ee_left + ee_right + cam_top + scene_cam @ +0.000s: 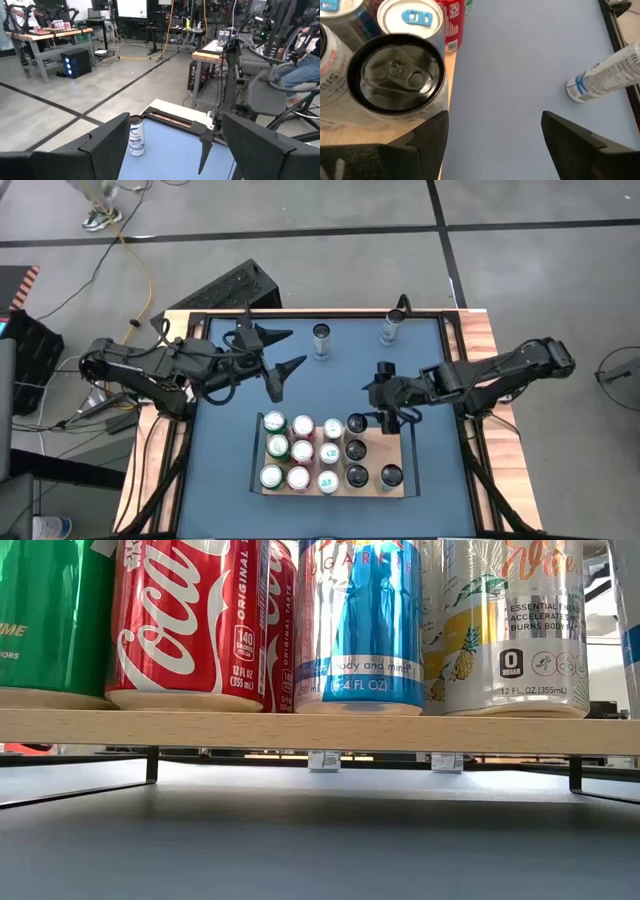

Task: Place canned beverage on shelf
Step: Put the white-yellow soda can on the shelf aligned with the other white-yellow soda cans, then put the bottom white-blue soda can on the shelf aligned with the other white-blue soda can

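Observation:
The light-wood shelf point(400, 485) stands on the blue table near its front edge, with several cans upright on it; the low view shows its board point(320, 730) from the side. My right gripper point(392, 422) is open over the shelf's far right corner, beside a black-topped can point(395, 75) that stands on the board. My left gripper point(297, 347) is open above the table's far left part and points at a white can point(136, 135) that stands on the table point(321, 338). A second can point(392, 325) stands near the far edge.
Black frame rails point(445, 360) run along the table's far and side edges. Bare blue table point(330, 385) lies between the shelf and the two far cans. In the low view, red, blue and white cans point(190, 620) fill the shelf's near row.

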